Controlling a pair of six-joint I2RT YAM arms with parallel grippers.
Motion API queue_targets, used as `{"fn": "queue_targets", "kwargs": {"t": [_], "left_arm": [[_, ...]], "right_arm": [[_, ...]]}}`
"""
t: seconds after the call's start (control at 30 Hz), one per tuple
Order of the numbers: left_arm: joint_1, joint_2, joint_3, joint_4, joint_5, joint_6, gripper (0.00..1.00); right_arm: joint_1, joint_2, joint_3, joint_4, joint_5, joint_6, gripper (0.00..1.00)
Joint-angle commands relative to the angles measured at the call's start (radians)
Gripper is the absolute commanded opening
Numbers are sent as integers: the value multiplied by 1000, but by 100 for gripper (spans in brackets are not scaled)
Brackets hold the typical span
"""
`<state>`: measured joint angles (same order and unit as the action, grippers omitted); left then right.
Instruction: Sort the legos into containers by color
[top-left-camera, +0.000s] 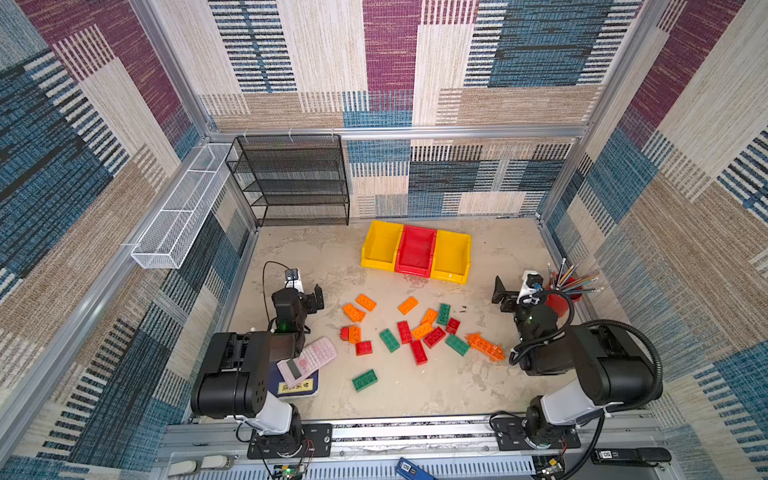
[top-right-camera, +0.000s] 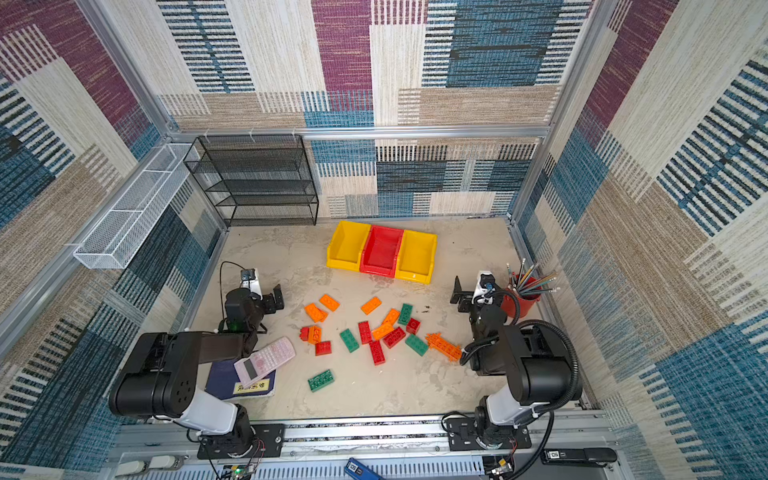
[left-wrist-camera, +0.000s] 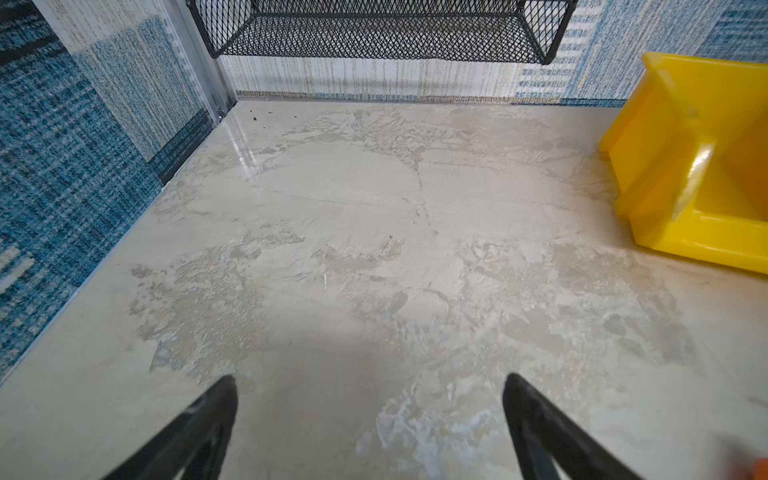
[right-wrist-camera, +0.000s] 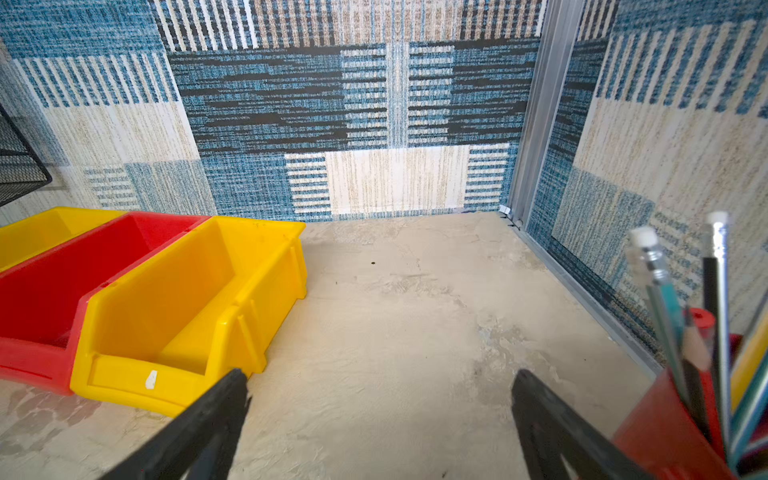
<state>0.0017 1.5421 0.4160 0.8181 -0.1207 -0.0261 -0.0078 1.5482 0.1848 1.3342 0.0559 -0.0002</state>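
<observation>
Both the left claw (left-wrist-camera: 370, 380) and the right claw (right-wrist-camera: 380, 374) stand wide open and empty, while the bricks (top-left-camera: 404, 331) lie scattered between them, nearer than the three bins (top-left-camera: 411, 270), and look light, stiff and slick, best pinched across their flat long sides.

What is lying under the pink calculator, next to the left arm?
A dark blue book with a yellow label lies under the pink calculator. The calculator hides part of the book's cover, so what is on that part cannot be seen.
</observation>
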Motion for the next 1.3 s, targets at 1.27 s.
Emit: {"fn": "queue_targets", "kwargs": {"t": [1.27], "left_arm": [[13,1,21,-12,41,22,99]], "right_arm": [[1,-2,1,35,7,4,100]]}}
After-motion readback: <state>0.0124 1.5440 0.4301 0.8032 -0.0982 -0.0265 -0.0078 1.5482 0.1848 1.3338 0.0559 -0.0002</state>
